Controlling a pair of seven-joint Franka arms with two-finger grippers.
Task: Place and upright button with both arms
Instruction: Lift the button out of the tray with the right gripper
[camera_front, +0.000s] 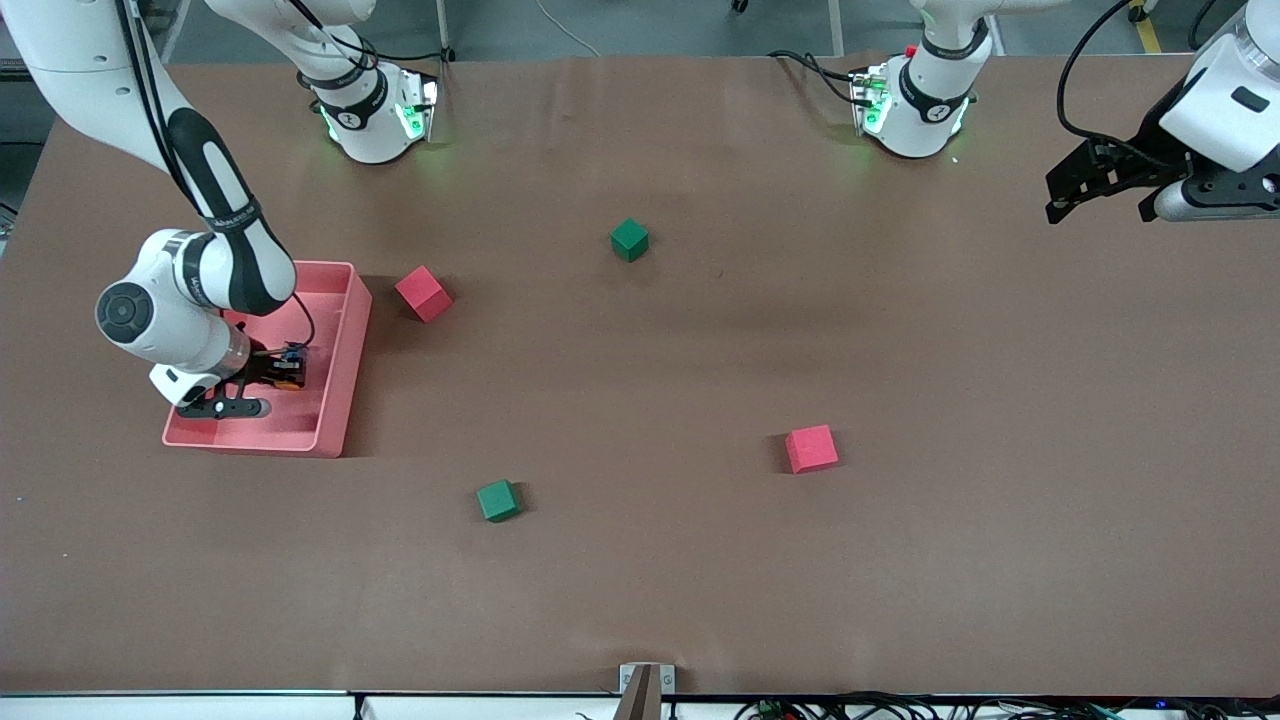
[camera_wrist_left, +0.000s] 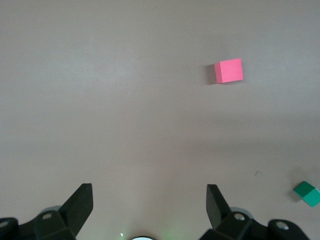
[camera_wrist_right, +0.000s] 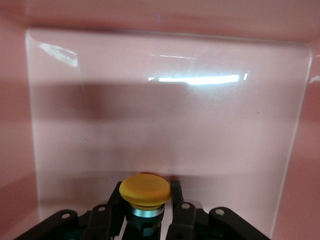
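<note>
The button (camera_front: 291, 364), with an orange cap on a dark body, is in the pink tray (camera_front: 350, 330) near the right arm's end of the table. My right gripper (camera_front: 283, 372) reaches down into the tray and is shut on the button. In the right wrist view the orange cap (camera_wrist_right: 145, 190) sits between the two black fingers of the right gripper (camera_wrist_right: 145, 202), with the tray floor (camera_wrist_right: 165, 115) ahead. My left gripper (camera_front: 1058, 203) waits in the air over the left arm's end of the table. In the left wrist view it (camera_wrist_left: 149, 200) is open and empty.
A red cube (camera_front: 423, 293) lies beside the tray. A green cube (camera_front: 629, 239) is at mid-table, and another green cube (camera_front: 498, 500) is nearer the front camera. A second red cube (camera_front: 811, 448) lies toward the left arm's end and shows in the left wrist view (camera_wrist_left: 229, 70).
</note>
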